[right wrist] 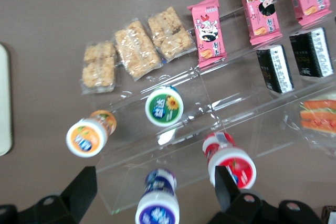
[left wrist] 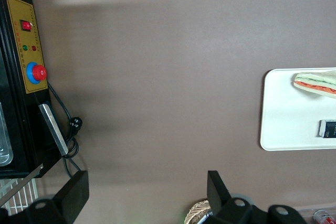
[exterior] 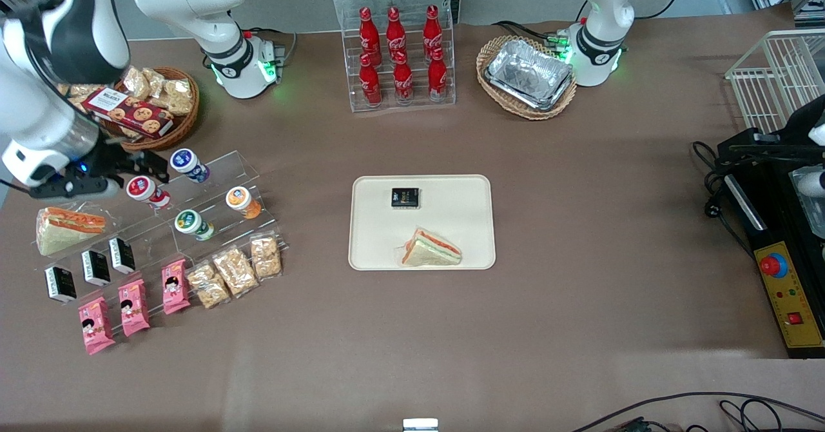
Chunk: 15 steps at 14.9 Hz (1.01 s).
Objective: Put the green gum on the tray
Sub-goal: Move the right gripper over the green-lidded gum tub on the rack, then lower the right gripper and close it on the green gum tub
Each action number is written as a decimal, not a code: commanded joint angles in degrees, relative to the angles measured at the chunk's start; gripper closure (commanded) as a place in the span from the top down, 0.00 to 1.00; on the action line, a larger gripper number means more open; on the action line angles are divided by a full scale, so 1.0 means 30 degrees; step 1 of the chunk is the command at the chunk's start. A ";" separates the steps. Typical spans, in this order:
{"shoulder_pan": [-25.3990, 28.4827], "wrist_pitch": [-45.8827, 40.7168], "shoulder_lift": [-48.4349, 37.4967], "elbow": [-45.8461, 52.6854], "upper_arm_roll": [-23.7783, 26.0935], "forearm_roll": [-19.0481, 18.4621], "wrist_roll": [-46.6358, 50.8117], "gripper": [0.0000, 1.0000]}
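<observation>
Green gum (exterior: 193, 224) sits below the open end effector (right wrist: 152, 192).

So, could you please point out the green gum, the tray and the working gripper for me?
green gum (right wrist: 165, 106): right wrist view, on its white lid.
tray (exterior: 374, 225): front view, on bare floor near its rim.
gripper (right wrist: 155, 184): right wrist view, midway between its open fingers.

Even overhead light; soft shadows; slight wrist-view blur.
</observation>
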 commanded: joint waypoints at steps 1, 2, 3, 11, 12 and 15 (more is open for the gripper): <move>-0.0029 0.1551 0.2273 0.0025 -0.0199 0.0208 -0.0311 0.99; -0.0029 0.1961 0.2859 -0.0004 -0.0199 0.0528 -0.0311 0.98; 0.0000 0.2487 0.3358 -0.0062 -0.0199 0.0821 -0.0311 0.98; 0.0000 0.7646 0.4096 -0.3605 -0.0169 0.1439 -0.0370 0.98; 0.0029 0.7997 0.4096 -0.3869 -0.0169 0.1439 -0.0370 0.98; 0.0087 0.8176 0.4096 -0.4047 -0.0169 0.1439 -0.0370 0.80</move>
